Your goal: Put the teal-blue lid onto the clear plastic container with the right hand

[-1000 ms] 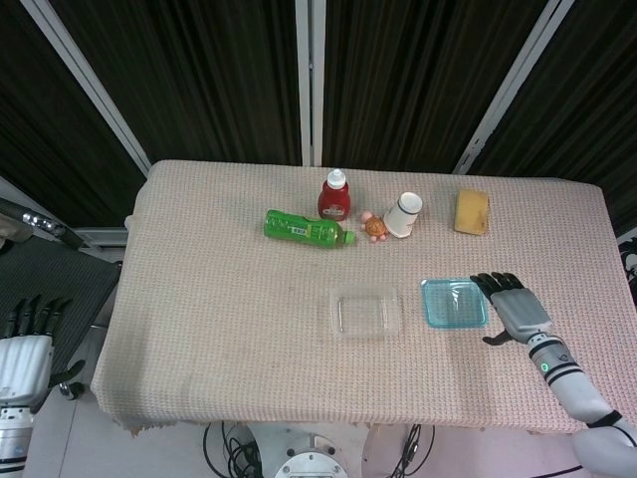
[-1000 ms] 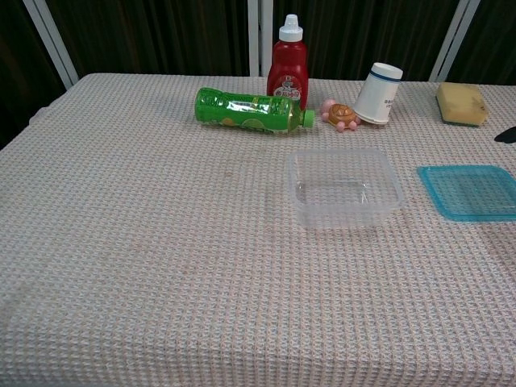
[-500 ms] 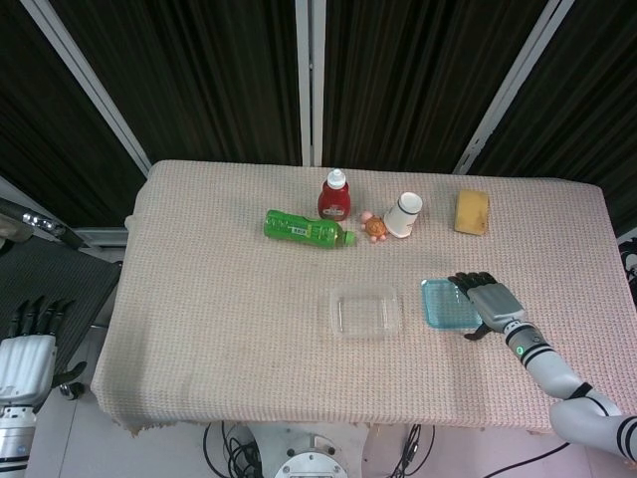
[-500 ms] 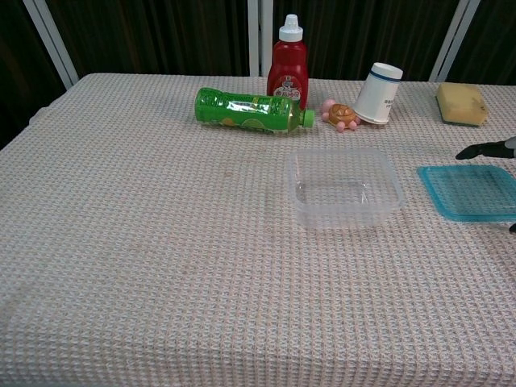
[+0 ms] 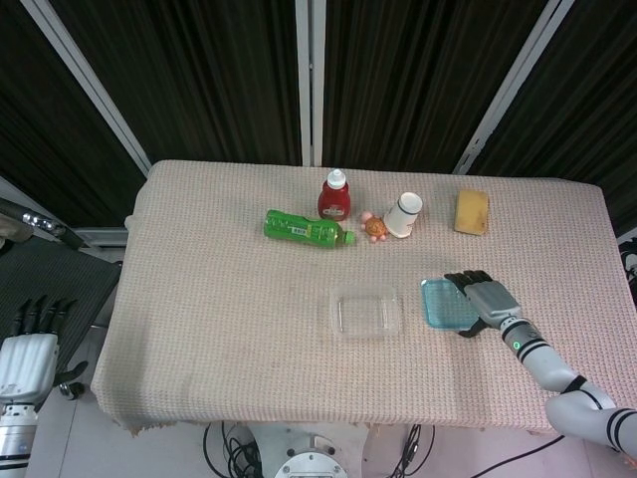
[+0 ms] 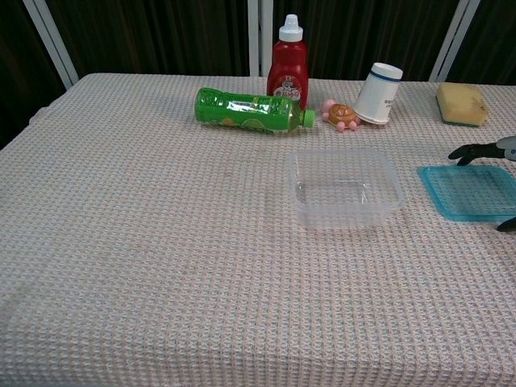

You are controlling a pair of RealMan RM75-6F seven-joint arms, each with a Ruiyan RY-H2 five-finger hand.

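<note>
Now I see the table (image 5: 219,329) with its woven cloth carrying everything. My right hand (image 5: 488,302) hangs over the right side of the teal-blue lid (image 5: 445,304), fingers spread and holding nothing; whether they touch it I cannot tell. The lid lies flat near the table's right edge, roughly square, so I can't name a long axis. The clear plastic container (image 5: 365,313) sits just left of it, mouth up. My left hand (image 5: 25,354) hangs off the left edge, fingers apart.
</note>
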